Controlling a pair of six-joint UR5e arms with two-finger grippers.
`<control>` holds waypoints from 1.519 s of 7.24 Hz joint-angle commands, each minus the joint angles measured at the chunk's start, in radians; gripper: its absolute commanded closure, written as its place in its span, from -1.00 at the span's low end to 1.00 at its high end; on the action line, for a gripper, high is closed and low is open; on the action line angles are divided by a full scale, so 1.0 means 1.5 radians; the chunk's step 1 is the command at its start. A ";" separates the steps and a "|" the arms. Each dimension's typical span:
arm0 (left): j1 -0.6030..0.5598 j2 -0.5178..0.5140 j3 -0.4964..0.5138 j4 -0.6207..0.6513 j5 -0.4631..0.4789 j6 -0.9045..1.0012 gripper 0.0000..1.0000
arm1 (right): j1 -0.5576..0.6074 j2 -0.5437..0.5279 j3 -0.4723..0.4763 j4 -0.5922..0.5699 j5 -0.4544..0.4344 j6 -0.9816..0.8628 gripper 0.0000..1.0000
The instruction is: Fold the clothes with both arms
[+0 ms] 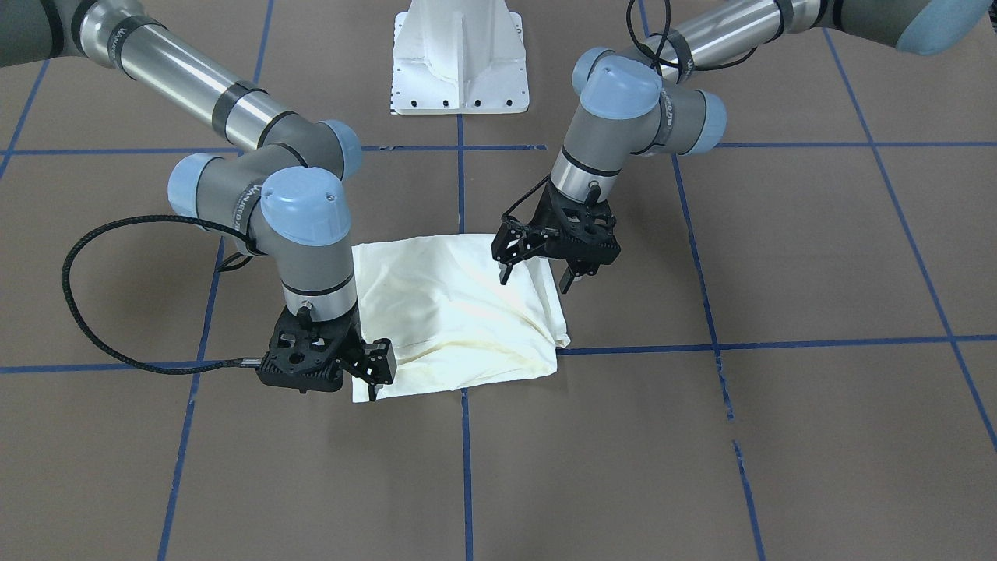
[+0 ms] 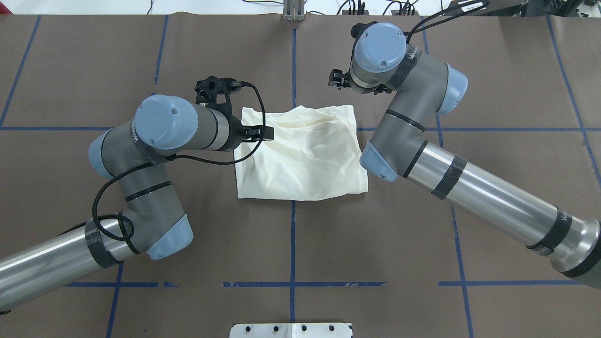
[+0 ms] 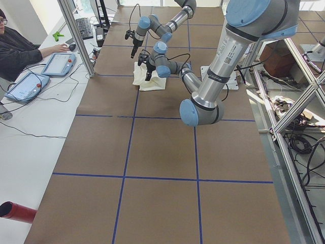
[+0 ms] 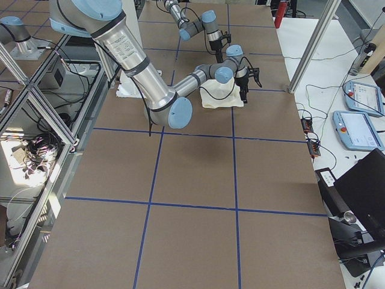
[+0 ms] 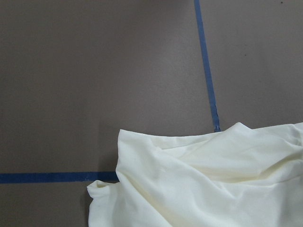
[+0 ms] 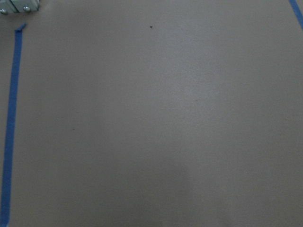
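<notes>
The cream shirt (image 1: 452, 312) lies folded into a rough rectangle on the brown table, plain side up, with no print showing; it also shows in the overhead view (image 2: 300, 159). My left gripper (image 1: 535, 278) hovers open over the shirt's edge on my left side, its fingers (image 1: 505, 273) spread and holding nothing. The left wrist view shows a rumpled shirt corner (image 5: 213, 189) below it. My right gripper (image 1: 372, 378) stands at the shirt's far corner on my right side, seems open and lifts no cloth. The right wrist view shows only bare table.
The white pedestal base (image 1: 459, 62) stands at my side of the table. Blue tape lines (image 1: 463, 187) cross the brown surface. An operator (image 3: 20, 46) sits at a side desk with teach pendants (image 4: 358, 129). A red cylinder (image 3: 15, 211) lies beside the table.
</notes>
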 commanded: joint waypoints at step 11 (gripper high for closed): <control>0.085 0.076 -0.004 -0.141 0.005 -0.055 1.00 | 0.011 -0.011 0.024 0.002 0.028 -0.005 -1.00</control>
